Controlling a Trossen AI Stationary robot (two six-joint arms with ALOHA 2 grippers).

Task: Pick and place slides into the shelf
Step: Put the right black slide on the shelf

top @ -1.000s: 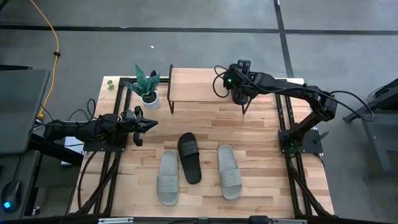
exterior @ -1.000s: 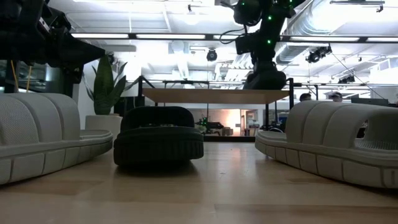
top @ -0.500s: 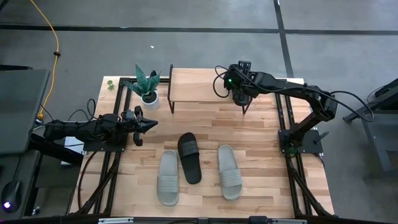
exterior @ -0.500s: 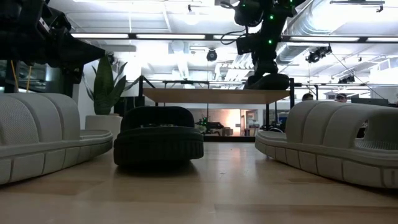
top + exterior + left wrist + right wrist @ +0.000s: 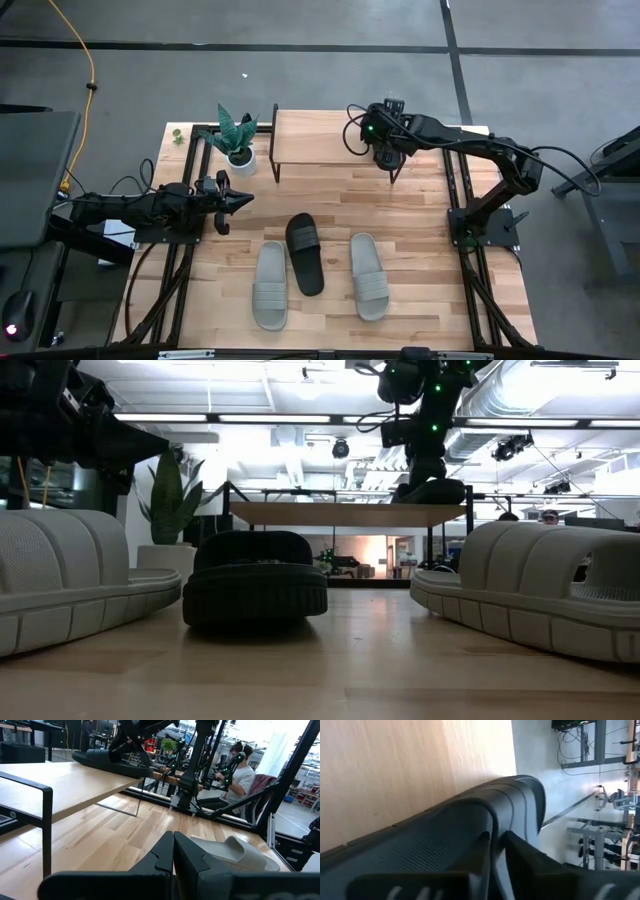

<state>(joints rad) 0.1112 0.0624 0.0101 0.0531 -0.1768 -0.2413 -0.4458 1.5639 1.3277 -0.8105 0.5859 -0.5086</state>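
One black slide lies on the right end of the shelf, with my right gripper above it and starting to open. In the left wrist view this slide rests flat on the plank. On the table lie another black slide and two grey-green slides, all on their soles. My left gripper is shut and hovers over the table's left part, touching nothing. My right gripper is opening to let go of the black slide, its two fingers still at the ribbed strap. It comes from above, pointing down. The slide's sole rests on the shelf plank at its right end.
A potted plant stands at the shelf's left end. The shelf's black legs stand on the tabletop. Bare wood lies between the shelf and the three slides. People sit in the room beyond the table.
My right gripper has gone down a little over the shelf's right end. The black slide, held just above the plank a second ago, now lies flat on it. My left arm has kept still.
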